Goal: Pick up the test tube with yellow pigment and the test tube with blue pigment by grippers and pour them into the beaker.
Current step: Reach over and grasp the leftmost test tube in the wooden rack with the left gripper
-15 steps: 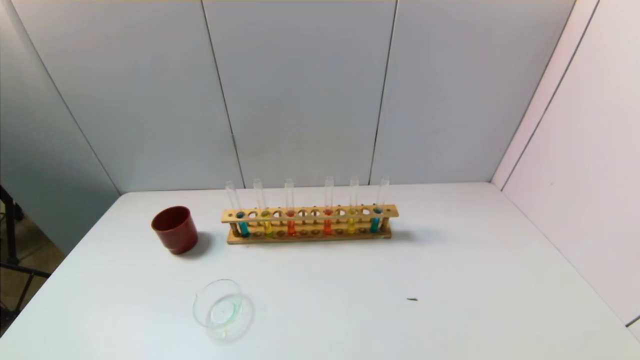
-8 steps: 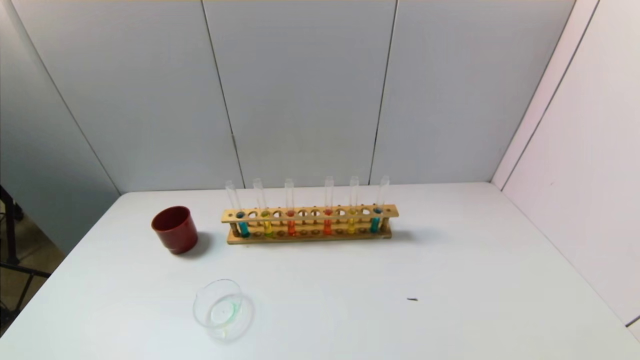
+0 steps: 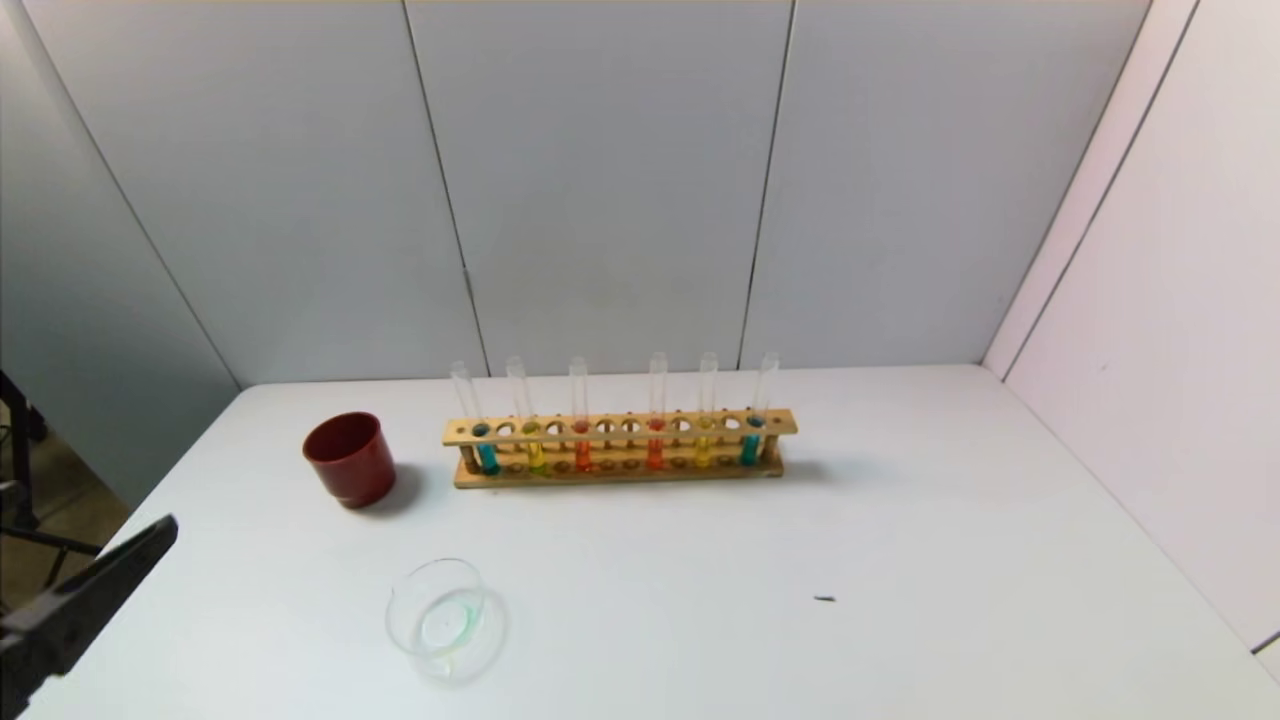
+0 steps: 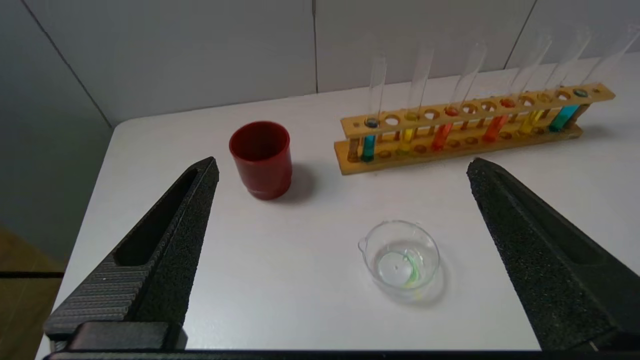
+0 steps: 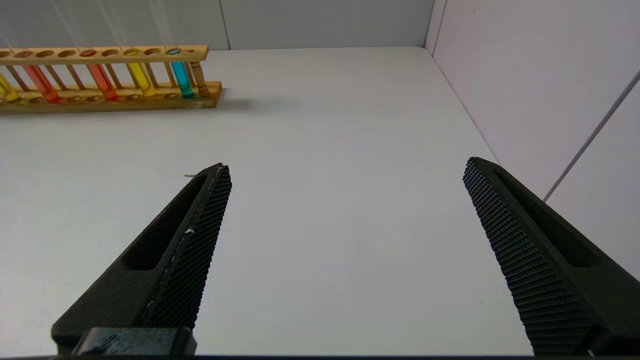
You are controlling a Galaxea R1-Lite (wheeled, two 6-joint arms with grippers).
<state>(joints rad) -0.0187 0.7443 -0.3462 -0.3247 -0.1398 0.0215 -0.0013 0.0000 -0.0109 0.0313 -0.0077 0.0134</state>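
The left gripper (image 3: pixel 90 590), partly cut off left of the beaker (image 3: pixel 437 617), gapes wide and holds nothing. Beyond the beaker, the test tube with blue pigment (image 3: pixel 486 456) and test tube with yellow pigment (image 3: pixel 536 455) stand racked. Right gripper (image 5: pixel 345 170) spread wide.

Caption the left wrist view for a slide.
Open left tool above table, facing red cup, beaker and tube rack.

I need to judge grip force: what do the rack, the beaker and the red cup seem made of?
Rack: apparently unpainted wood, tan with visible grain. Beaker: clear, glossy, likely glass, though clear plastic is possible. Red cup: opaque, smooth, slight sheen, probably plastic.
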